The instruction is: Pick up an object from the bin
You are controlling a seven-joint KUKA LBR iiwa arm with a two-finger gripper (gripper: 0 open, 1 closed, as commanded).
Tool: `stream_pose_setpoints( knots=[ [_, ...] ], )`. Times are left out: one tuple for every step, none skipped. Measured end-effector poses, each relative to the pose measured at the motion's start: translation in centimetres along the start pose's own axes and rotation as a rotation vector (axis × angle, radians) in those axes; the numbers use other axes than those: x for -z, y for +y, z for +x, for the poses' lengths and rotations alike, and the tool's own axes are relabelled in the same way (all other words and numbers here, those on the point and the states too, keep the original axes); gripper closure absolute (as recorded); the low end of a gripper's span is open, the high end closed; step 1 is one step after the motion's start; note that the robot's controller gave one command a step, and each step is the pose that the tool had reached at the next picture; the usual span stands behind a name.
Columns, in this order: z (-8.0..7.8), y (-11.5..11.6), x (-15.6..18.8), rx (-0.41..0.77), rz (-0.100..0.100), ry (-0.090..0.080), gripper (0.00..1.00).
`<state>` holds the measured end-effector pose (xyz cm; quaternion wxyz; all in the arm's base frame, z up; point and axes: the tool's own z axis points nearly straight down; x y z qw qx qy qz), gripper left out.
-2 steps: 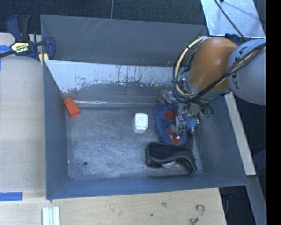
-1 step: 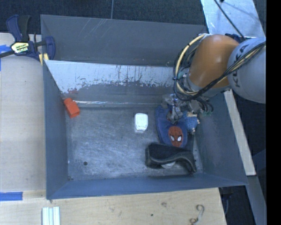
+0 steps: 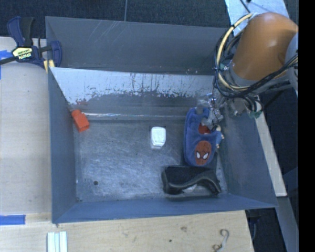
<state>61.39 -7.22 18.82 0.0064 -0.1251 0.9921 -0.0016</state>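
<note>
Your gripper point(image 3: 212, 118) sits at the top end of what looks like a blue Spider-Man slipper point(image 3: 198, 143), at the right of the bin point(image 3: 147, 210). Spread or closed, can't tell. The floppy fabric may slip free, or drag the black curved piece point(image 3: 191, 181) just beside it.

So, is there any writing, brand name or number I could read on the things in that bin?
No words, brands or numbers can be read here.
Blue fabric thing at the bin's right: a red Spider-Man face, a picture with no letters.
Orange block, white lump and black curved thing: no marks that can be made out.
</note>
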Motion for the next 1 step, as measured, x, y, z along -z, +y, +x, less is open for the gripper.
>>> stream_pose_setpoints(
  knots=[
    [-1.61, 0.14, 7.52, 0.789, -0.005, 0.003, 1.0]
  ],
)
